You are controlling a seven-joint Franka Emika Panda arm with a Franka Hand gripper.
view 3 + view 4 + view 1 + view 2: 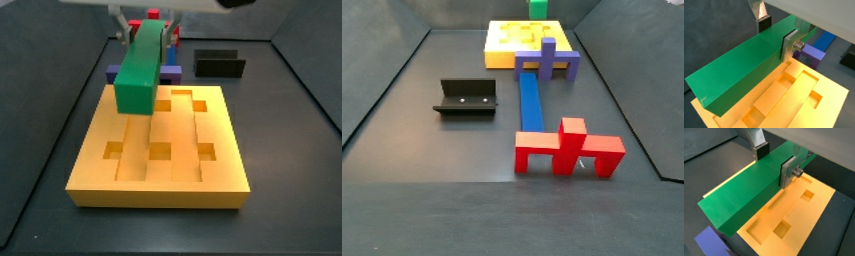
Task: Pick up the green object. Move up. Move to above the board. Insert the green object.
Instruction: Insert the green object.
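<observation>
My gripper [776, 34] is shut on the green object [741, 70], a long plain green bar clamped across its width between the two silver fingers in both wrist views [775, 162]. The bar [741, 195] hangs well above the board [811, 107], an orange-yellow slab with lengthwise grooves and square holes [797, 213]. In a side view the bar [142, 62] lies lengthwise over the board's [160, 170] far left part, under the gripper [144, 22]. In a side view only the bar's green tip [539, 8] shows beyond the board [509, 40].
A purple block [549, 62] stands a little apart from the board [817, 50]. A blue bar [531, 100] and a red piece [569, 148] lie farther along the floor. The black fixture [468, 97] stands off to the side [221, 65]. Dark walls enclose the floor.
</observation>
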